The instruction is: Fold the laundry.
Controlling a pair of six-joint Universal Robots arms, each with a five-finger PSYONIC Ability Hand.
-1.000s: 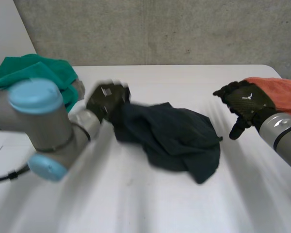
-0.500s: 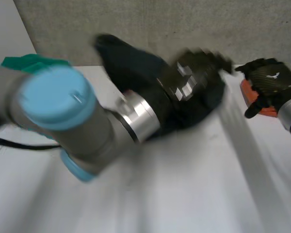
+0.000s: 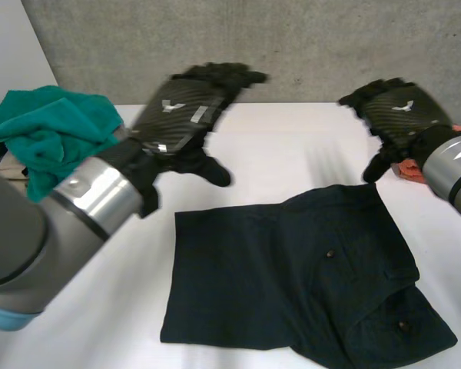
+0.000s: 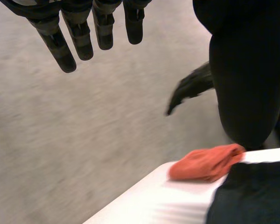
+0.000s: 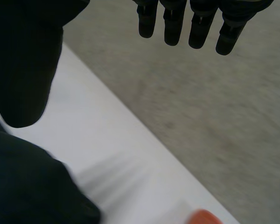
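- On the white worktop [image 3: 276,146], seen from the head view, a dark garment [image 3: 292,284] lies spread out nearly flat. Its near right corner is bunched into folds, and two small buttons [image 3: 329,253] show on its right half.
- The left hand [image 3: 180,115] hovers above the far left of the worktop, beyond the garment's far left corner. Its fingers are straight, its thumb points down, and it holds nothing.
- The right hand [image 3: 399,115] hangs over the far right corner of the garment. Its fingers are relaxed and apart, and it holds nothing.
- A crumpled green cloth [image 3: 50,134] sits at the far left edge of the worktop. A bit of orange cloth [image 3: 409,169] peeks out just behind the right hand.
- From the left wrist view, the left hand [image 4: 79,42] has its fingers straight and its thumb well apart from them, against a grey wall [image 4: 84,140].
- Below the thumb, the orange cloth [image 4: 207,163] rests at the worktop's [image 4: 149,203] edge, just beyond the dark garment [image 4: 252,196]. Part of the right hand [image 4: 191,86] shows above the cloth.
- From the right wrist view, the right hand [image 5: 177,23] is spread open. The dark garment [image 5: 28,186] lies under its thumb on the worktop [image 5: 107,140]. A sliver of orange cloth [image 5: 205,218] lies well apart from the garment.
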